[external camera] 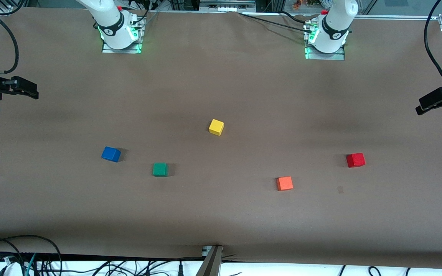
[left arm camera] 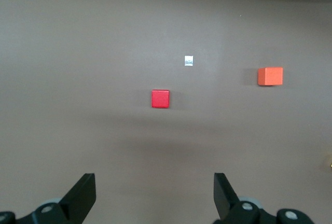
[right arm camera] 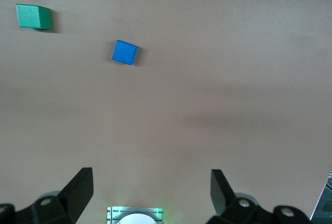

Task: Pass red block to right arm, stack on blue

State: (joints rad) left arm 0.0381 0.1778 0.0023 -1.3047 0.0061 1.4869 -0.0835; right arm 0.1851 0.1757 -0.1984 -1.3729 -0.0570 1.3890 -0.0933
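Nothing done yet: red block (external camera: pixel 355 160) mid-right, blue block (external camera: pixel 111 154) mid-left, untouched. Left gripper (left arm camera: pixel 154 195) and right gripper (right arm camera: pixel 151 190) gape wide, empty.

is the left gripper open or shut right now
Open. In the left wrist view the left gripper shows both black fingers spread wide apart with nothing between them, high over the table with the red block below.

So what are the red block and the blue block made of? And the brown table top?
The red block and the blue block look like painted wood or hard plastic: sharp edges, flat matte faces, even colour, no shine. I cannot tell which. The table cover looks like brown paper or thin matte sheet: dull, with faint ripples near its edge. Both grippers are open and hold nothing.
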